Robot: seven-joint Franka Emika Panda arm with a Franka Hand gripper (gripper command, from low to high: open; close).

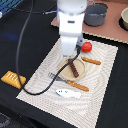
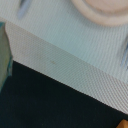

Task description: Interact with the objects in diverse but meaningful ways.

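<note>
Sausage stick (image 1: 74, 68) lies on the plate (image 1: 64, 74) at frame centre, long axis running upper left to lower right. The arm stands directly above it; jaw state cannot be told. Tomato (image 1: 87, 47) sits just upper right.

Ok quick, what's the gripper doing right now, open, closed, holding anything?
Gripper: cannot be told. The arm hides its fingers above the plate, and the wrist view shows just one fingertip.
</note>
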